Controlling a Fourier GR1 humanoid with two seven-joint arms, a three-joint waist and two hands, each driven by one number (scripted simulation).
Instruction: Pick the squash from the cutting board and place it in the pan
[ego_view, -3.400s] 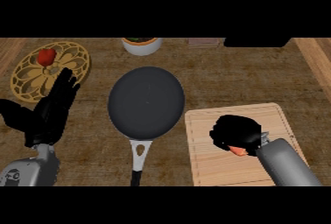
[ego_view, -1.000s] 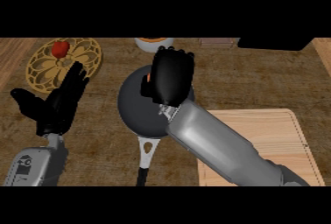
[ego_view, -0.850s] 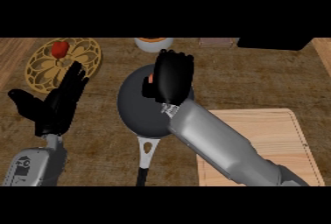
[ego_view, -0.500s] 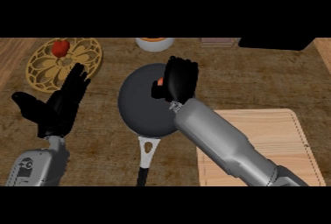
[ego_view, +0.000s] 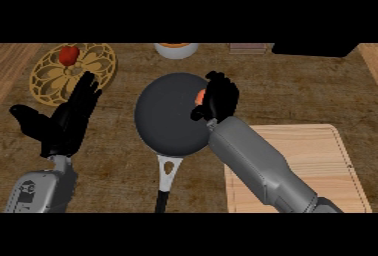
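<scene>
You're looking down on a dark brown wood-grain counter (ego_view: 310, 90), lighter wood strips at far left and far right edges. At the back there's a black box-like object (ego_view: 314, 48), a small brownish block (ego_view: 247, 48) and a white bowl (ego_view: 176, 49). A gold patterned trivet (ego_view: 88, 67) lies back left, something red on it.

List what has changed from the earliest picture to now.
The right hand carried the orange squash off the light wooden cutting board up and left; it now holds it over the round dark pan, near its right rim, not released. The left hand stays open; the pan is unmoved.
</scene>
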